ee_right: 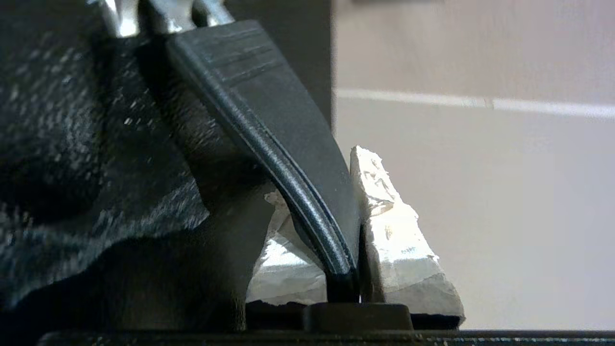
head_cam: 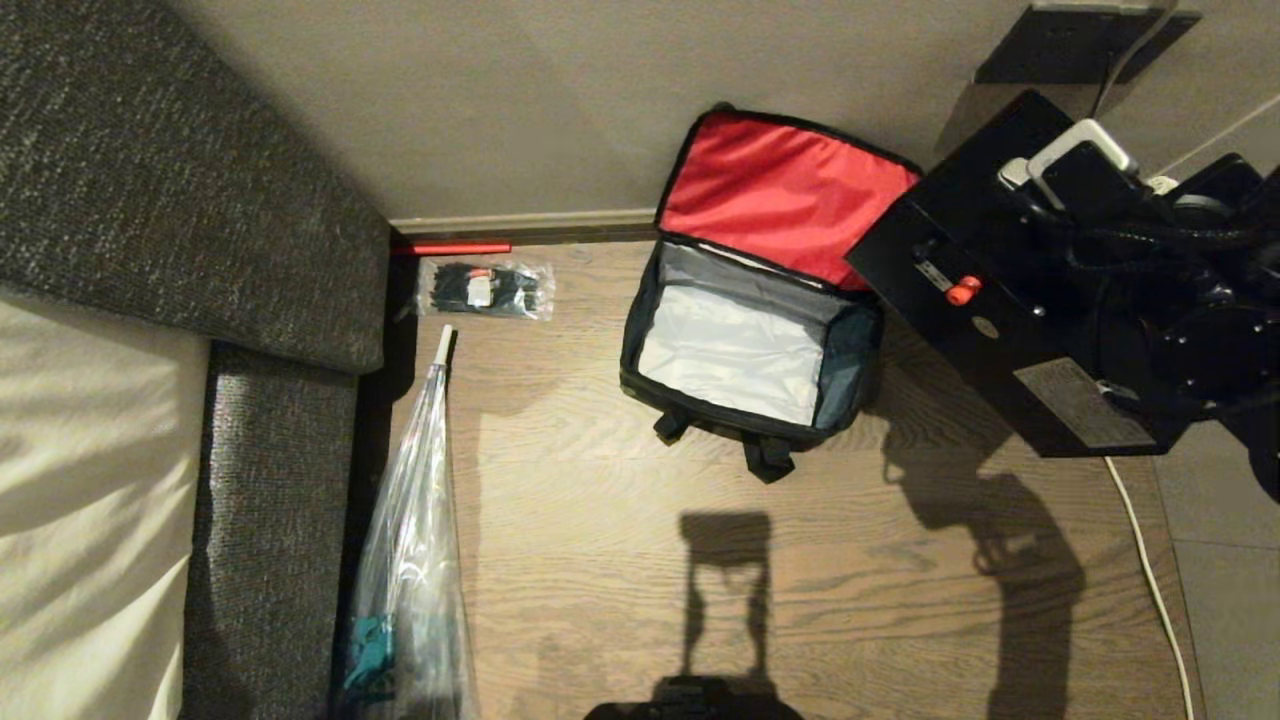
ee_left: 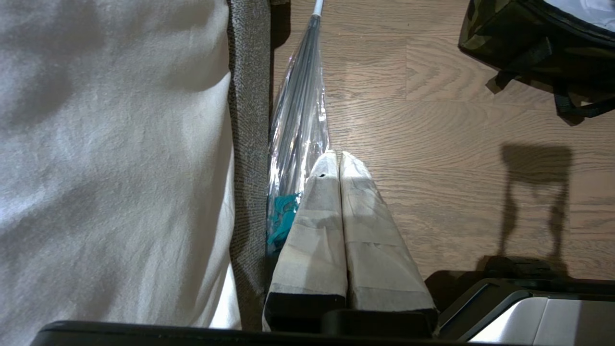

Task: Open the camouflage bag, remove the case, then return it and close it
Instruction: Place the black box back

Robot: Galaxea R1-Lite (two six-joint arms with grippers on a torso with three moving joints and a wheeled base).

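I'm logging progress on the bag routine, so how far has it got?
Done: the camouflage bag lies open, red lid back, inside empty. In hand: the right hand is shut on the strap handle of the case, held up beside the bag. Left: returning it and closing the lid.

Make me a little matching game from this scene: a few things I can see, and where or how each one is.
Things:
1. camouflage bag
2. case
3. clear umbrella
4. left gripper

States:
A. lying on the floor beside the sofa
B. shut, holding nothing
C. open on the floor, red lid up, nothing visible inside
D. off the floor, strap handle clamped in the right gripper

Pairs: 1-C, 2-D, 3-A, 4-B
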